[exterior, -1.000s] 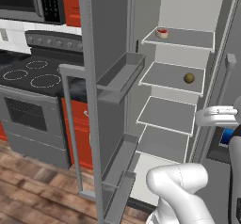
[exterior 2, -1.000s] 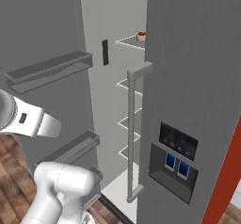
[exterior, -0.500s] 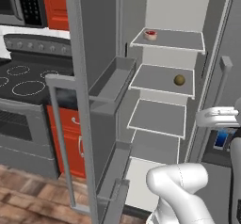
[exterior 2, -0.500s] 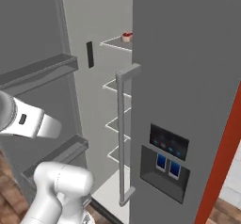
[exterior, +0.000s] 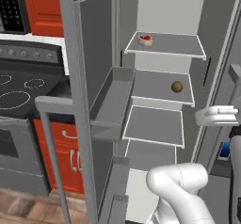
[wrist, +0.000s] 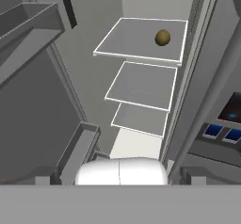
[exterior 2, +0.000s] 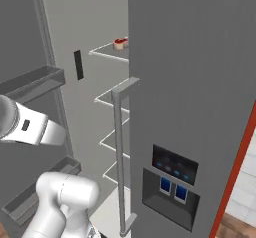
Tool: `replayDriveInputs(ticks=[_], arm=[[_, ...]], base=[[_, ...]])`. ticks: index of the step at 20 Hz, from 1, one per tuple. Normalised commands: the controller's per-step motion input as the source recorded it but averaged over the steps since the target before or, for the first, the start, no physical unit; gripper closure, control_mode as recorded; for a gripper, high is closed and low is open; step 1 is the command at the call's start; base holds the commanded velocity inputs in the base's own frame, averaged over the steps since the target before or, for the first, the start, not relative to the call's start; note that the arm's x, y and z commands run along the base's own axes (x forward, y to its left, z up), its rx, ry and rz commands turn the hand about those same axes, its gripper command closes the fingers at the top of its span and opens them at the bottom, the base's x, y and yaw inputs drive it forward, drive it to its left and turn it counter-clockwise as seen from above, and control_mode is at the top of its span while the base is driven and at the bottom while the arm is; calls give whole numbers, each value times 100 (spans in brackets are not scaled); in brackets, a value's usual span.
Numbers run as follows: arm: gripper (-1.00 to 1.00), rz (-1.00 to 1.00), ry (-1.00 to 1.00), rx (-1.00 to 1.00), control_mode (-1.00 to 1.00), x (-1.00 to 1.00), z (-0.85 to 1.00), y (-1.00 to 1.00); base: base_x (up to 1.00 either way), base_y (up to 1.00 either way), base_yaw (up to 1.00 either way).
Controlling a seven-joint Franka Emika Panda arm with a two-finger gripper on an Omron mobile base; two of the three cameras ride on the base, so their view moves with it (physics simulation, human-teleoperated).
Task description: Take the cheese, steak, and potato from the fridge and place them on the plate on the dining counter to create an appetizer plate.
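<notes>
Jaws: spread fully wide, holding nothing.
Potato (wrist: 162, 37): on a middle shelf of the fridge (exterior: 162, 46), well ahead of the jaws, slightly right.
Steak (exterior: 145, 40): one shelf higher.
Axis: potato round, none.

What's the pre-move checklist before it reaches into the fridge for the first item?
1. Left door of the fridge open, shelves exposed: ok.
2. Potato in sight, alone on the second shelf, right side: ok.
3. Steak in sight on the top shelf, left end: ok.
4. Cheese located: not ok, not seen on any visible shelf.
5. Gripper empty and open: ok.
6. Right door clear of the reach path: cannot tell; its handle stands near the shelf edges.
</notes>
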Motion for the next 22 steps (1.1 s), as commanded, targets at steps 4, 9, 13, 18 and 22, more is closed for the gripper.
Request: replayDriveInputs(ticks=[4, 9, 13, 18, 22], arm=[[-100, 0, 0, 0, 100, 0, 0, 0], [-100, 0, 0, 0, 100, 0, 0, 0], [-100, 0, 0, 0, 100, 0, 0, 0], [-100, 0, 0, 0, 100, 0, 0, 0], [-100, 0, 0, 0, 100, 0, 0, 0]], base=[[68, 20, -23], [77, 39, -25], [89, 39, -25], [98, 49, -23], [100, 59, -17]])
